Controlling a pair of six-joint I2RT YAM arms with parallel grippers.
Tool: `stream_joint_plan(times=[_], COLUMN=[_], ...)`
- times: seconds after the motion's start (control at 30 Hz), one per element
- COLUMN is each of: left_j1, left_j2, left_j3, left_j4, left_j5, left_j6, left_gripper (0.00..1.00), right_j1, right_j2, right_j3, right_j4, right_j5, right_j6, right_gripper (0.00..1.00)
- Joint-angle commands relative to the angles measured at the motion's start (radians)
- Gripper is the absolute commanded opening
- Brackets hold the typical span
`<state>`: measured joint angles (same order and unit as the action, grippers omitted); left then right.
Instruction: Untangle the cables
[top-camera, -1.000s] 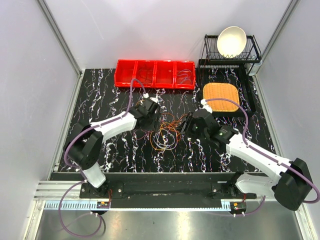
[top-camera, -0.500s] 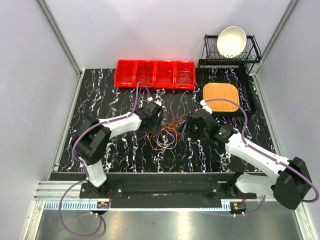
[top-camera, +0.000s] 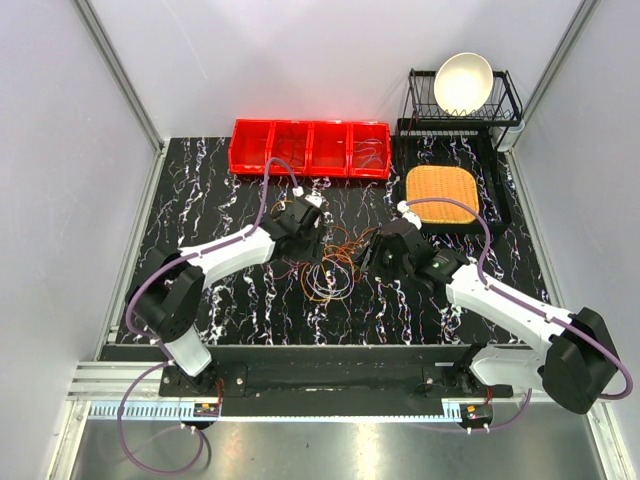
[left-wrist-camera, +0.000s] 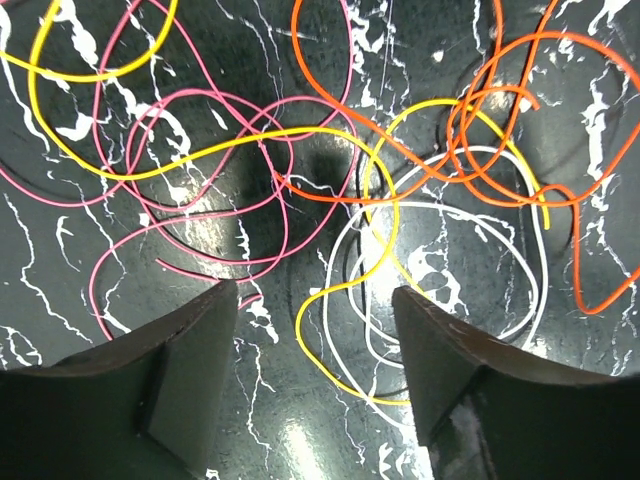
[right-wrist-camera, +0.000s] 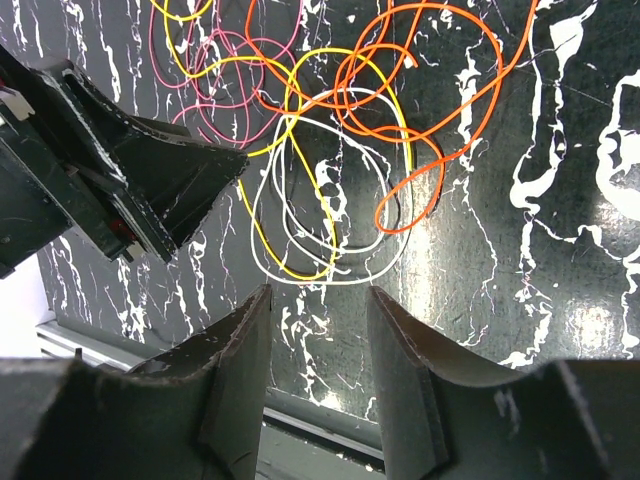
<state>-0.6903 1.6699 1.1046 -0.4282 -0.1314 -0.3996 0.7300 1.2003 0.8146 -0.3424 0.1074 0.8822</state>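
Orange, yellow, pink cables (top-camera: 333, 268) tangled, left claw (left-wrist-camera: 315, 290) wide, drawn back slightly, right claw (right-wrist-camera: 320, 292) half-open, empty

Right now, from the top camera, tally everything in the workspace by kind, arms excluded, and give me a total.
Red bins: 4
White bowl: 1
Dish rack: 1
Orange woven mat: 1
Cable tangle: 1
Total: 8
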Motion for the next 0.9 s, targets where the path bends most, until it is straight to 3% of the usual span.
stream_joint_plan(times=[0.0, 0.77, 0.83, 0.87], left_j1=[-0.008, -0.012, -0.012, -0.012], left_j2=[0.013, 0.079, 0.085, 0.088], left_j3=[-0.011, -0.017, -0.015, -0.015], left_j4=[0.026, 0.051, 0.049, 0.051], left_j5=[-0.005, 0.026, 0.024, 0.023], left_j6=[0.002, 0.013, 0.016, 0.016], left_gripper=[0.63, 0.49, 0.45, 0.38], right_j1=[-0.007, -0.007, -0.007, -0.007], right_j2=[0.007, 0.015, 0.013, 0.015], right_j3=[0.006, -0.005, -0.005, -0.005], right_j4=[0.033, 0.04, 0.039, 0.04], right_j5=[-0.011, -0.011, -0.011, -0.009], right_j6=[-0.008, -0.011, -0.012, -0.012], right_gripper=[0.48, 0.48, 0.48, 0.48])
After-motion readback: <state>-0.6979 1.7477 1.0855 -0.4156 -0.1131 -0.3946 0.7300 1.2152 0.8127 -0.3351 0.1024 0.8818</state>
